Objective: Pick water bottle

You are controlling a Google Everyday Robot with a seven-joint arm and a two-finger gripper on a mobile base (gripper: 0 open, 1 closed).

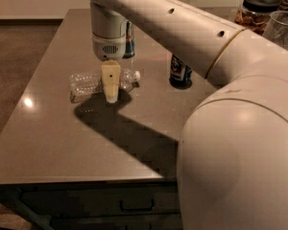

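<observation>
The water bottle point(85, 84) is clear ribbed plastic with a white cap point(137, 74). It lies on its side on the grey table point(62, 138), cap pointing right. My gripper point(110, 88) hangs straight down from the wrist point(108, 37) and sits over the bottle's middle, covering its label area. The bottle rests on the table surface.
A dark blue soda can point(180, 74) stands right of the bottle, partly behind my arm. A slim can point(129, 40) stands behind the wrist. Jars point(258, 7) and a clear glass point(283, 28) are at the back right. The table's front edge runs along the bottom.
</observation>
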